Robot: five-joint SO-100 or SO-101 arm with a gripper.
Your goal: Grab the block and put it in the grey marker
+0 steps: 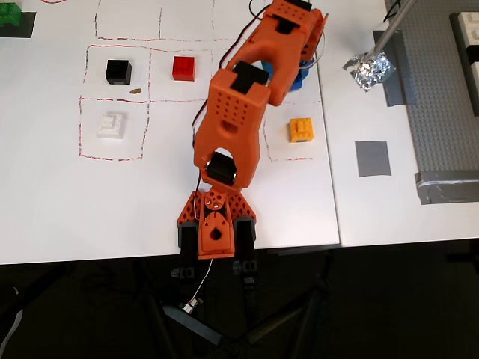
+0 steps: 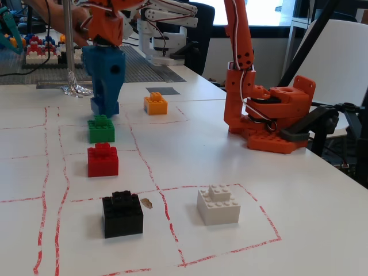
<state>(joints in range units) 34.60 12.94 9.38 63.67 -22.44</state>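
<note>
My gripper point(image 2: 104, 107) has bright blue fingers and stands tip-down on the table, just behind a green block point(image 2: 101, 129). A block-sized blue shape at its tip looks like the blue block point(image 2: 107, 109), but I cannot separate it from the blue fingers, which are shut on it. In the overhead view only a blue bit point(image 1: 300, 79) shows under the orange arm point(image 1: 247, 90). The grey marker point(image 1: 372, 158) is a flat grey square on the right table; it also shows in the fixed view point(image 2: 163, 91), behind the orange-yellow block point(image 2: 156, 104).
The orange-yellow block point(image 1: 301, 129) lies between gripper and marker. Red point(image 1: 183, 67), black point(image 1: 118, 71) and white point(image 1: 111, 125) blocks sit in red-lined squares. Crumpled foil point(image 1: 369, 69) under a metal pole and a studded grey baseplate point(image 1: 441, 97) lie beyond the marker.
</note>
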